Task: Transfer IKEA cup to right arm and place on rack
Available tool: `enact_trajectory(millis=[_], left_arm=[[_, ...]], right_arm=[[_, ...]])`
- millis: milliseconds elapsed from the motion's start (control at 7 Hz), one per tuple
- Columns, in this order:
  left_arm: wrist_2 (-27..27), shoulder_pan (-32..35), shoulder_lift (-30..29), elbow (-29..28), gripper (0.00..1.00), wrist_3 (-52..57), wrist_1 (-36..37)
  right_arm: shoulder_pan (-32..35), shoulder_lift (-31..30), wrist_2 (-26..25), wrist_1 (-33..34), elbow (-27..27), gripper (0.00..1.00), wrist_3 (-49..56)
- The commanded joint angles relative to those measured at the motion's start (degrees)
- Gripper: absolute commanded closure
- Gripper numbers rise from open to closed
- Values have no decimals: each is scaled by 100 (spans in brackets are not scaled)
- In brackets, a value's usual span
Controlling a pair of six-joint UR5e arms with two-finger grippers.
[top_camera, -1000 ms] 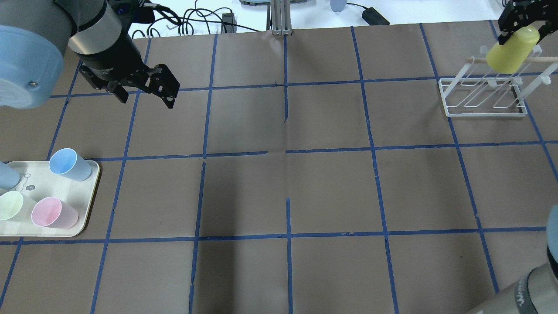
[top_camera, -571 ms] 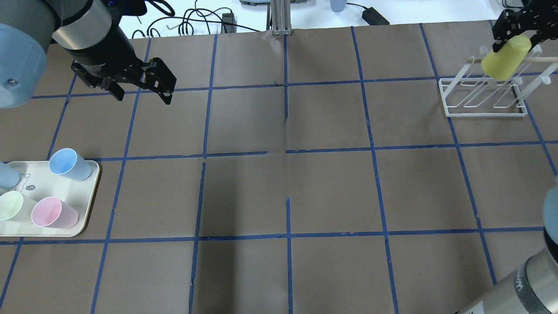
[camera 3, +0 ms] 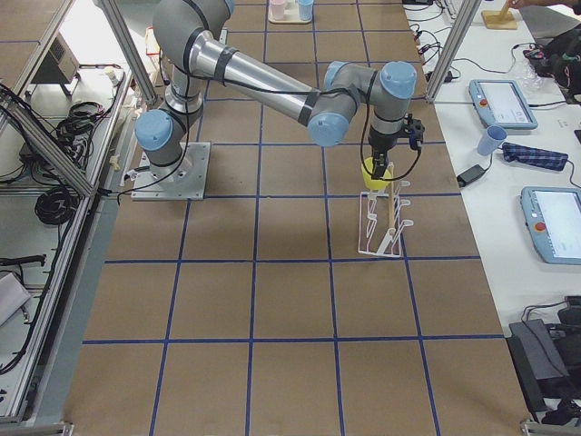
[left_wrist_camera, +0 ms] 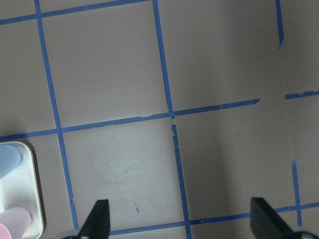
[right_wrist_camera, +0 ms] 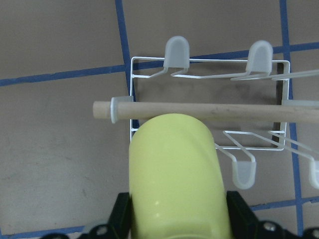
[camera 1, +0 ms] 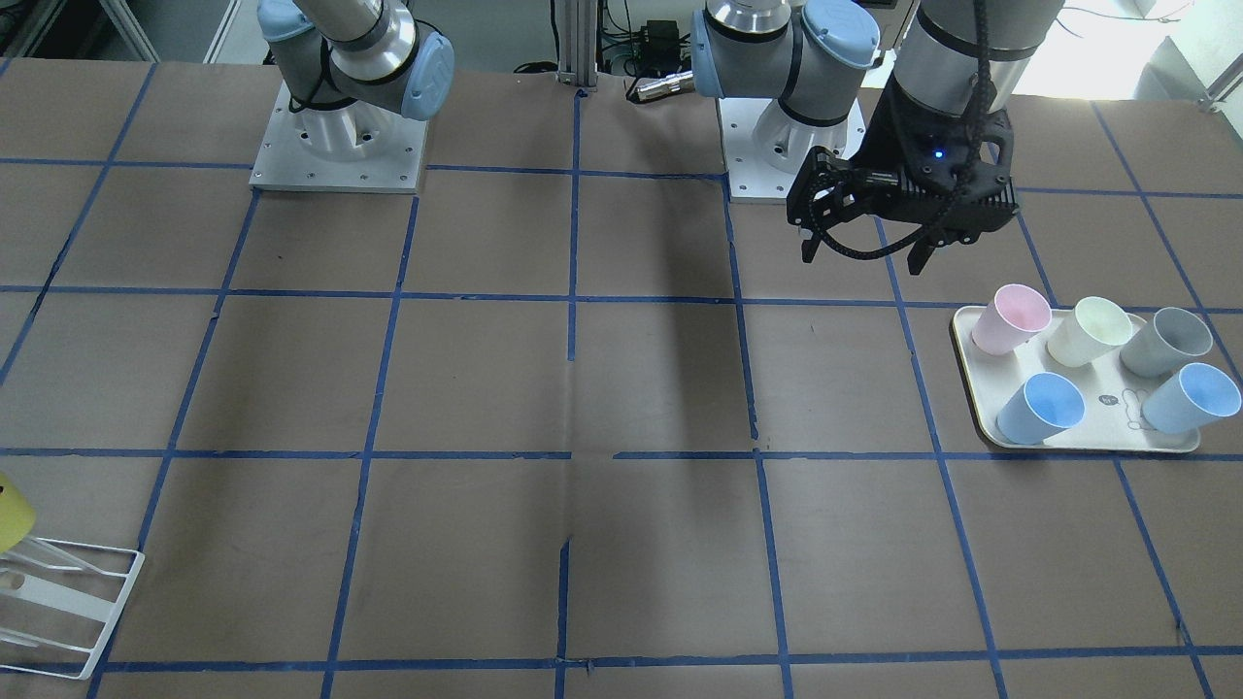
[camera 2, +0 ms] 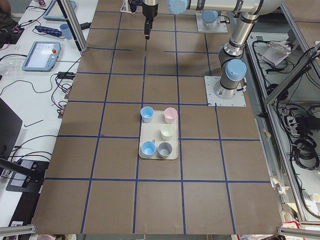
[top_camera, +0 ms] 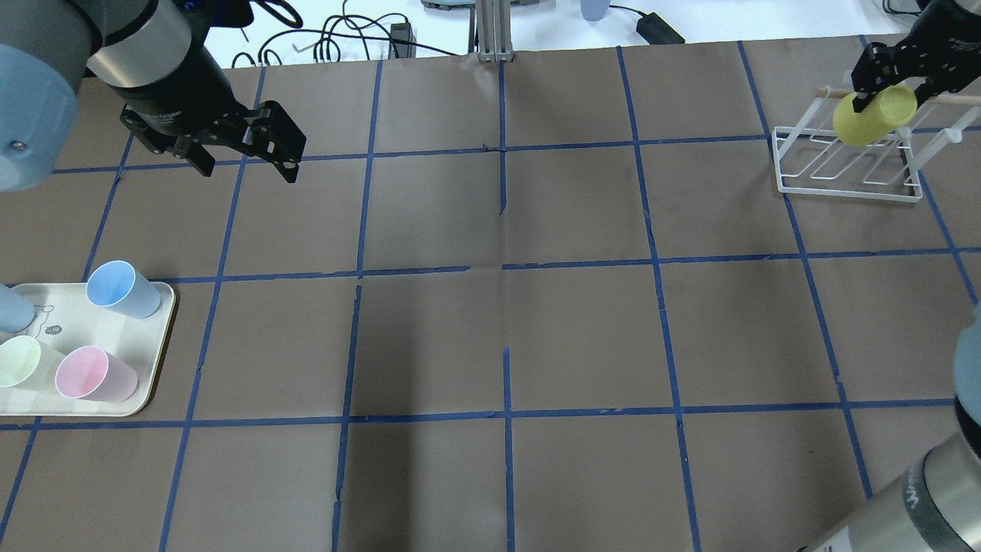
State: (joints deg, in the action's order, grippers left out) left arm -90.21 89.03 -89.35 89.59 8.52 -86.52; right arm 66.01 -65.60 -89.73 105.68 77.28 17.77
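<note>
At the left, near side of the bench sits a cream tray (top_camera: 157,345) with five small cups on it. You can see a pink cup (camera 1: 1010,320), a pale cream cup (camera 1: 1086,331), a grey cup (camera 1: 1165,341) and two blue cups (camera 1: 1039,408) (camera 1: 1191,398).

Farther back on the left, the left arm (top_camera: 165,84) hangs over the bench. Its jaws are spread wide with nothing between them.

Far over on the right stands the white wire rack (top_camera: 847,193). The IKEA cup (top_camera: 874,116) is bright yellow, smooth and shiny. It has no handle and one end is a bit thinner than the other. It is tipped over on a slant, up in the air over the far left corner of the rack. Its end is right beside the wooden peg (right_wrist_camera: 199,110). The right arm (camera 3: 272,91) reaches out to it, and its jaws squeeze the cup from both sides.

A second ago the yellow cup was higher and more to the right. Now it has come down and to the left, closer to the rack's wires. The left arm has moved a little up. The cups on the tray have not moved.
</note>
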Motion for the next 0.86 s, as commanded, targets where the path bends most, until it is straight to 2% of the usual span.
enact_trajectory(millis=[0, 714], left_arm=[[4, -9, -4, -29, 0, 9, 3], [21, -18, -13, -56, 0, 9, 12]], right_arm=[[9, -32, -1, 14, 16, 84, -2], [44, -102, -9, -319, 24, 83, -2]])
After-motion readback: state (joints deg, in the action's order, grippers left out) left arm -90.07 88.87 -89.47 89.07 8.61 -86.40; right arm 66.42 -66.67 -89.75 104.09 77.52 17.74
